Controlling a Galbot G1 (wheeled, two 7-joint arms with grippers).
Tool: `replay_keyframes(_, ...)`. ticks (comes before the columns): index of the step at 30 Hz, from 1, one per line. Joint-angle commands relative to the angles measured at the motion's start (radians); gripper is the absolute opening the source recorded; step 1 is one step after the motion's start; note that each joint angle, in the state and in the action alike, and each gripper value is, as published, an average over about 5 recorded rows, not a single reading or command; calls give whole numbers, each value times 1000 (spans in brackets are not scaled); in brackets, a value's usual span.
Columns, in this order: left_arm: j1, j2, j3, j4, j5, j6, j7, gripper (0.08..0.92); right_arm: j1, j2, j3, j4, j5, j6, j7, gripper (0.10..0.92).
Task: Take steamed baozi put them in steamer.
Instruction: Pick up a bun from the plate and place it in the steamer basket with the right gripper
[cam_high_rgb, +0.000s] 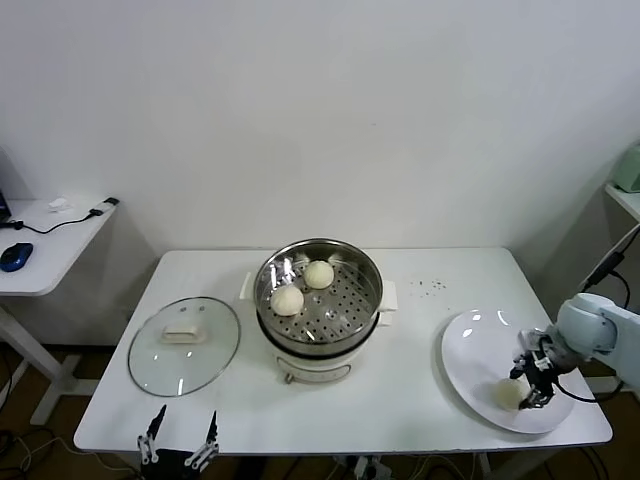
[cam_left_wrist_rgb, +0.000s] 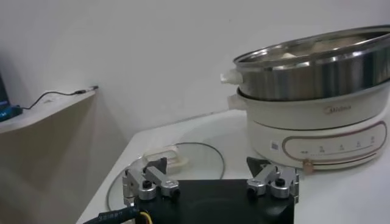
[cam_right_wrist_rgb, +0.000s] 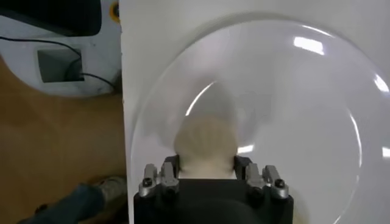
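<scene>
The steamer (cam_high_rgb: 374, 300) stands at the table's middle with two baozi inside, one (cam_high_rgb: 319, 274) farther back and one (cam_high_rgb: 287, 299) nearer. It also shows in the left wrist view (cam_left_wrist_rgb: 317, 73). A third baozi (cam_high_rgb: 507, 393) lies on the white plate (cam_high_rgb: 480, 345) at the right. My right gripper (cam_high_rgb: 530, 385) is on it, low over the plate. In the right wrist view the baozi (cam_right_wrist_rgb: 205, 143) sits between the fingers of my right gripper (cam_right_wrist_rgb: 205, 163), touching both. My left gripper (cam_high_rgb: 180, 440) is open and empty at the front left edge, as the left wrist view (cam_left_wrist_rgb: 207, 170) shows. A fourth baozi just shows on the plate, beside my right gripper.
The glass lid (cam_high_rgb: 185, 345) with a white handle lies flat to the left of the steamer, just beyond my left gripper (cam_left_wrist_rgb: 201, 159). A white side table (cam_high_rgb: 45, 245) with a blue mouse stands off to the far left. The plate (cam_right_wrist_rgb: 292, 122) reaches the table's front right edge.
</scene>
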Motion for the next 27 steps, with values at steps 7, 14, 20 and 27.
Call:
replay_keyframes(7,4,4,-1,0,-3,-3,0,823,783,309,-471,-15,-96,570,-81,568)
replay_keyframes(14,2,3,1,5,-3,-2,-3,823,861,550,-347,9,-168,809,-72,568)
replay_keyframes(20,-6,6,5,6,-10,-2,-2,823,797,732,-266,3,-187,852,-47,575)
replay_keyframes(27,-10,34,6,-1,-22,-2,-1,823,611,904,-198,-61,-280,870,-43,575)
